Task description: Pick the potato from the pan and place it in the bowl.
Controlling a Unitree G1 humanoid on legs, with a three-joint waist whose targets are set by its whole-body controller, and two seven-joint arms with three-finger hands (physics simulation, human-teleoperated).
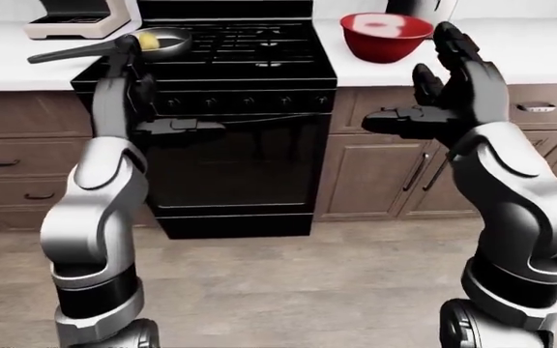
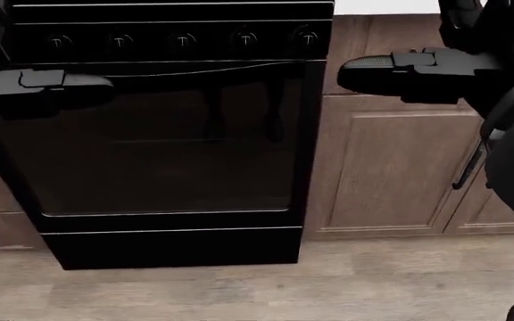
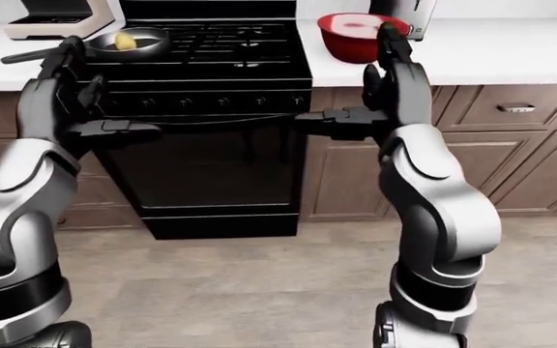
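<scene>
A yellow potato [image 1: 148, 41] lies in a grey pan [image 1: 177, 45] on the stove's left burner, at the top left of the left-eye view; the pan's long handle points left. A red bowl [image 1: 385, 45] stands on the white counter just right of the stove. My left hand [image 1: 148, 94] is open and empty, raised below the pan in the picture, its fingers overlapping the pan's edge. My right hand [image 1: 414, 80] is open and empty, raised below and right of the bowl. Neither hand touches the potato or the bowl.
The black stove [image 1: 250, 51] with its oven door [image 2: 150, 147] fills the middle. A white appliance [image 1: 70, 18] stands on the counter left of the pan. Brown cabinets [image 1: 375, 174] flank the stove over a wood floor [image 1: 288, 290]. A dark object stands behind the bowl.
</scene>
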